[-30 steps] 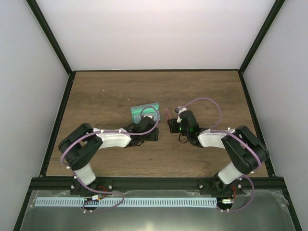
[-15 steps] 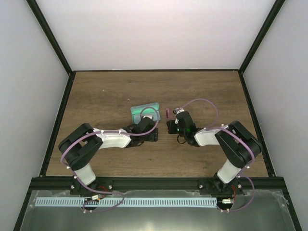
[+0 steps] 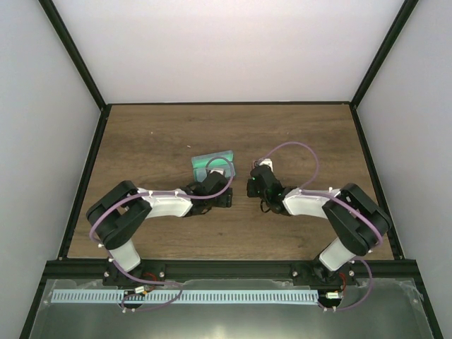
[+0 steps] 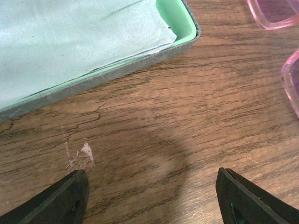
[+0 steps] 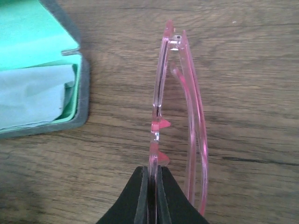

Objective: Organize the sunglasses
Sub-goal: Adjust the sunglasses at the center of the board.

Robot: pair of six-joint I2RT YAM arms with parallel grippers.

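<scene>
The pink see-through sunglasses [image 5: 156, 93] stand folded and edge-on on the wood, just right of the open green case [image 5: 80, 100]. My right gripper [image 5: 153, 170] is shut on their front frame near the nose pads; the temples curve along its right side. In the top view the right gripper [image 3: 254, 174] sits close to the case [image 3: 212, 161]. My left gripper [image 4: 152, 179] hovers open over bare wood just in front of the case's grey rim [image 4: 117, 70], with nothing between its fingers. Two pink lenses [image 4: 275, 11] show at the right edge of the left wrist view.
A light blue cloth [image 4: 70, 37] lies inside the case. A small pale scuff [image 4: 81, 156] marks the wood by my left fingertip. Black frame rails [image 3: 90, 152] border the table [image 3: 304, 134] on both sides.
My right gripper has turned a little and closed on the sunglasses' front frame. The left arm and the case have not moved.
</scene>
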